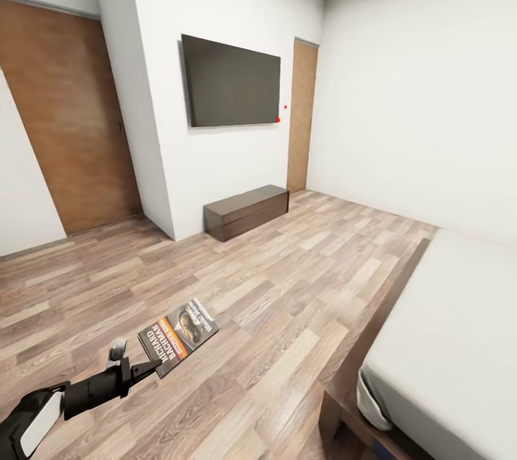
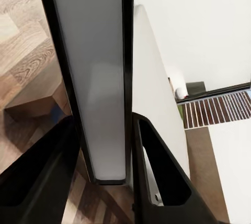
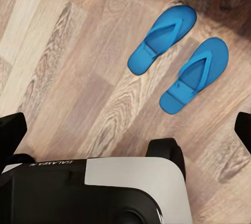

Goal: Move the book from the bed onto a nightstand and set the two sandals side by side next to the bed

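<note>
Head view: the left gripper (image 1: 143,369) at seven o'clock has its jaws pinching the book (image 1: 178,336) by its near corner, held over the wood floor (image 1: 287,288), left of the bed (image 1: 445,331). Thick, it is unlikely to flex but may pivot; a deeper hold near the spine would be safer. Right wrist view: the two sandals (image 3: 179,59) lie side by side on the floor; the right jaws are open and empty.

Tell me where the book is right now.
In the head view the book is held over the wood floor by the left gripper, low on the left, away from the bed.
</note>
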### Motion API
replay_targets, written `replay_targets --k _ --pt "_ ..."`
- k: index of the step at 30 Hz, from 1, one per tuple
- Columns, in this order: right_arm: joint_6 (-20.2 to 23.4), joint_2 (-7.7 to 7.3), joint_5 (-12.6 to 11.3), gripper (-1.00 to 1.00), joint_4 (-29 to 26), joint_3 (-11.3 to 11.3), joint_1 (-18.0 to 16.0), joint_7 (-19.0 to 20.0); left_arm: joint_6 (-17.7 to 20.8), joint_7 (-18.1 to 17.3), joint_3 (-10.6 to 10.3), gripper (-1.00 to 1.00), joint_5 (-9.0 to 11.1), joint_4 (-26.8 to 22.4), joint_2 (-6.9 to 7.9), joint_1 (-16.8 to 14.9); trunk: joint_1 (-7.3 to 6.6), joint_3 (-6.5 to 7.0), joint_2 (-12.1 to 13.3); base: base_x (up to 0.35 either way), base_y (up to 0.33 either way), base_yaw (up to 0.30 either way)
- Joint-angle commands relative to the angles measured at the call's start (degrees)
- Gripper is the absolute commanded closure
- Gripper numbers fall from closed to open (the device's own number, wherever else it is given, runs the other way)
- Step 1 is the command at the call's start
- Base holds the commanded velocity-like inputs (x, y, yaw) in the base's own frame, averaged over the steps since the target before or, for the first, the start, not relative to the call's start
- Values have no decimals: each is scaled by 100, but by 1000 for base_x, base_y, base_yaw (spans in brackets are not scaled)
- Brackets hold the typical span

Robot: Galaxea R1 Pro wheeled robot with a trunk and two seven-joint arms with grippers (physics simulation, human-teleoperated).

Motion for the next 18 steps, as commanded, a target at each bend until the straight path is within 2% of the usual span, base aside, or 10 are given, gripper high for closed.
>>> replay_targets --k 1,8,18 --pt "-29 4 -42 -100 22 48 -10 32 56 -5 3 100 48 -1 1 -4 0 -6 -4 0 0 253" --pt "-29 10 -42 -100 22 48 -9 32 56 -10 4 100 48 -1 1 -5 0 -6 -4 -6 0 216" --pt "-29 12 -42 -100 22 40 -10 32 56 -14 1 100 49 -1 1 -4 0 -6 -4 -85 0 48"
